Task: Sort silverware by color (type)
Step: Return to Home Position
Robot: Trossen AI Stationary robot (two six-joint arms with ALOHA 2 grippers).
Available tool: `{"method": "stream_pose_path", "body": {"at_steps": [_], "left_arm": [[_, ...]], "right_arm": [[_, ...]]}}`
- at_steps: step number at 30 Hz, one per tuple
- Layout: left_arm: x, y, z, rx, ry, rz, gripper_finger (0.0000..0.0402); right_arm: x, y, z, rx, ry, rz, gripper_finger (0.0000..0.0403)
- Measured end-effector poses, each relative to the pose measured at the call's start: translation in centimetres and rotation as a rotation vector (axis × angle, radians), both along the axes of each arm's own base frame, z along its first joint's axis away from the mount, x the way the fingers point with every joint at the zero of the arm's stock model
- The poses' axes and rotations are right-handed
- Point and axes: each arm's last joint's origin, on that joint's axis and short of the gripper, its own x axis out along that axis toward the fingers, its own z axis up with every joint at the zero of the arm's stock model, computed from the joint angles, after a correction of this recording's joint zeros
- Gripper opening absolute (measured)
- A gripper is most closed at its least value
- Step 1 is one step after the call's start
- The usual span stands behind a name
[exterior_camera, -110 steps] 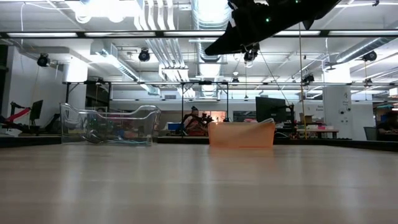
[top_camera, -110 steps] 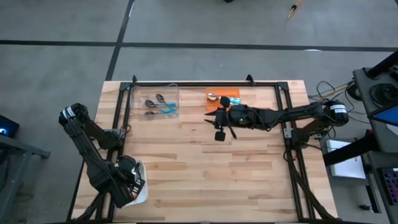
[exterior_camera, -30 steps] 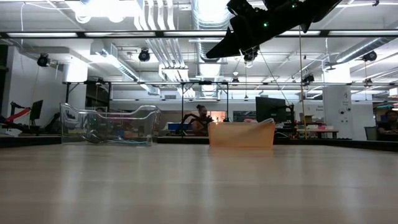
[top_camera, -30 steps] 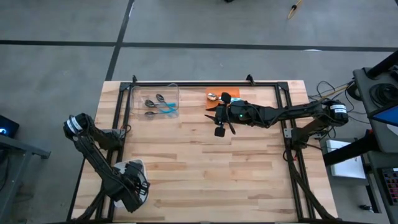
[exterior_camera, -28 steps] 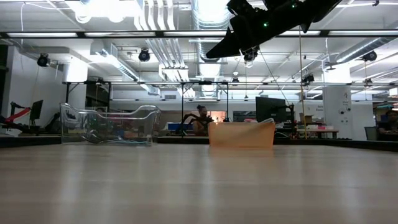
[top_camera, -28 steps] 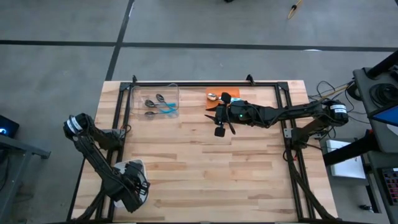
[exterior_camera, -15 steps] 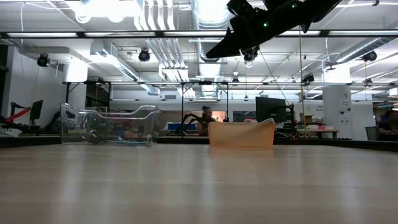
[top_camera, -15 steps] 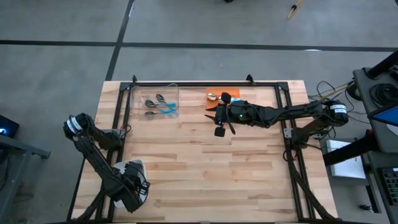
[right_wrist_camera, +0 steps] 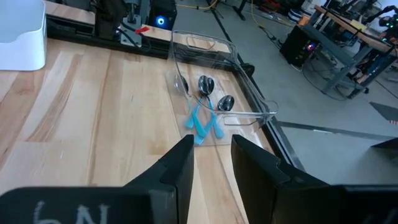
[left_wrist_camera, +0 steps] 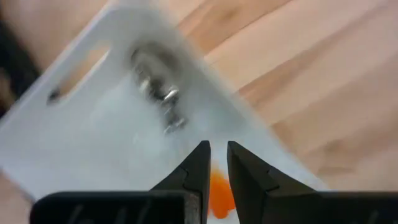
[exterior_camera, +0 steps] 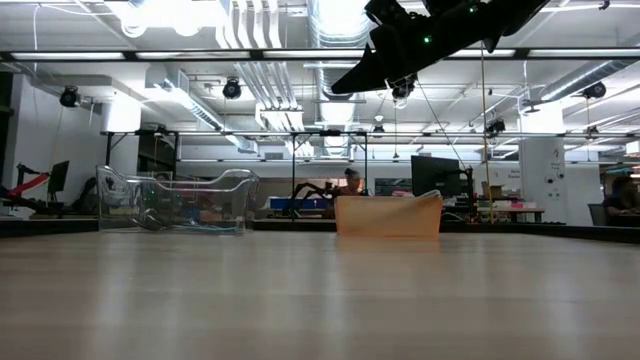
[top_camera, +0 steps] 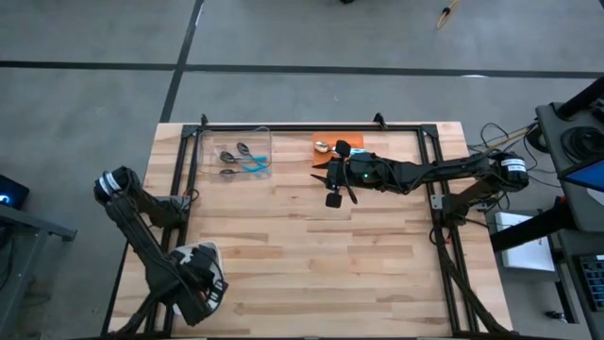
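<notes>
Grey concrete floor (top_camera: 283, 38) surrounds the wooden table (top_camera: 377, 264); ceiling ducts (exterior_camera: 330, 25) hang overhead.

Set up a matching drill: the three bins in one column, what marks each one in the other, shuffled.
1. clear bin
2. orange bin
3. white bin

A. directly under the left pincer
B. holds teal-handled spoons
C. far side, the right arm reaches across it

Pairs: 1-B, 2-C, 3-A
</notes>
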Motion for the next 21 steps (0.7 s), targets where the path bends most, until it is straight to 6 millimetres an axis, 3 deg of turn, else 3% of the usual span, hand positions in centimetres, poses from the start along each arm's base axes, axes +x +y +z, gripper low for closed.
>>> {"method": "stream_pose_path", "body": {"at_steps": [7,12,21], "left_arm": [[1.9,0.0,4.6,0.216,-0.326,-0.409,0.0036],[3.0,1.9,7.4,0.482,-0.461,-0.606,0.0036],[2.2,6.3,8.5,0.648,-0.452,-0.814,0.0035]], "right_arm": [[0.1,0.5,0.0,-0.016,0.004,0.025,0.0098],[0.1,1.5,-0.1,0.024,-0.003,0.101,0.0098],[0.1,3.8,-0.6,0.030,0.009,0.187,0.0098]]}}
